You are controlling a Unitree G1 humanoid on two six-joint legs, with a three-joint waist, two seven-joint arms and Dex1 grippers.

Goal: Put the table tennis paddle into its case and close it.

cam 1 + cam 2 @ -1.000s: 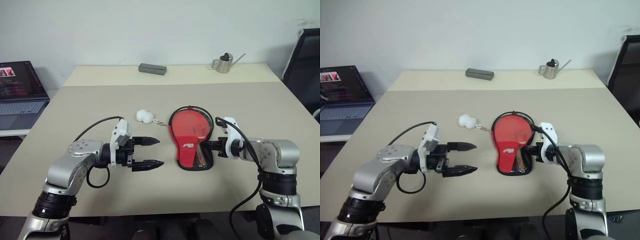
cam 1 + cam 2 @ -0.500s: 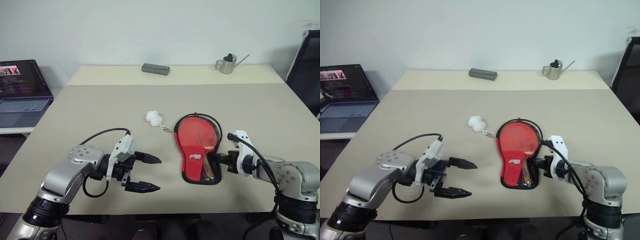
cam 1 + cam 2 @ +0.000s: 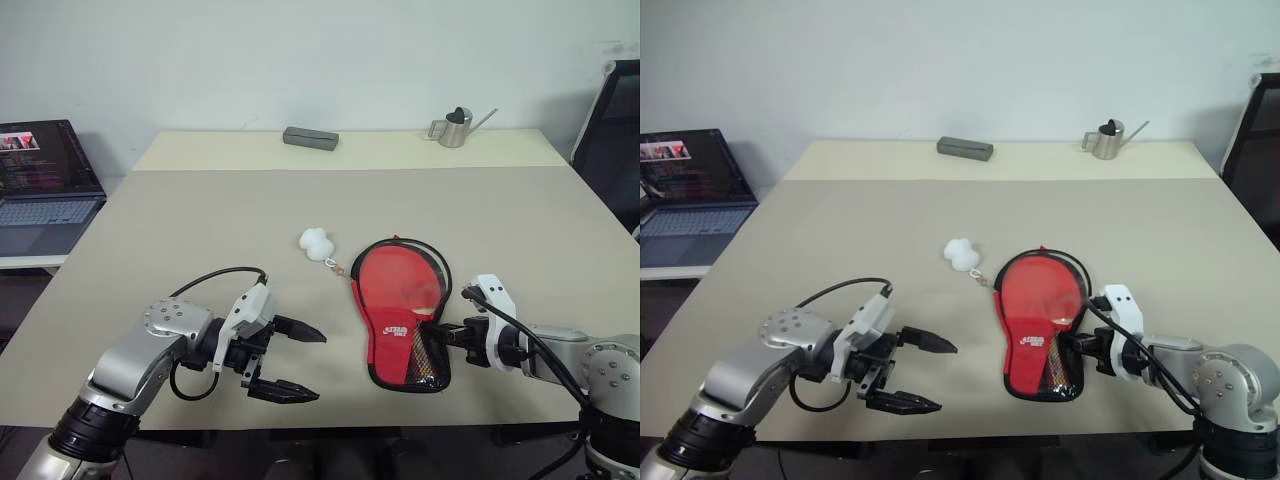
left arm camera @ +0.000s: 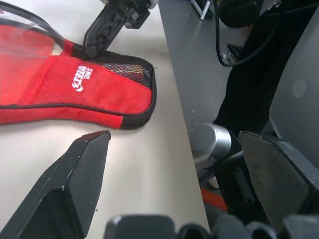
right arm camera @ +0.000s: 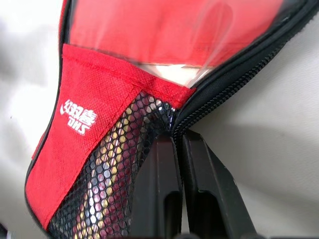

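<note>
Two grippers flank the case [image 3: 403,320] — our left gripper [image 3: 285,362], jaws spread, hangs well apart; our right gripper [image 3: 440,332], jaws pressed together, pinches its handle-end edge. We judge the fabric soft and light — best held by its zipper trim. White charm [image 3: 316,242] lies beyond.

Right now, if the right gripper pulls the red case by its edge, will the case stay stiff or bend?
The case is soft fabric with a mesh pocket, so its pinched edge probably bends. The right gripper is shut there. It lies flat, unlikely to roll, and would likely slide, dragging its fluffy zipper charm.
</note>
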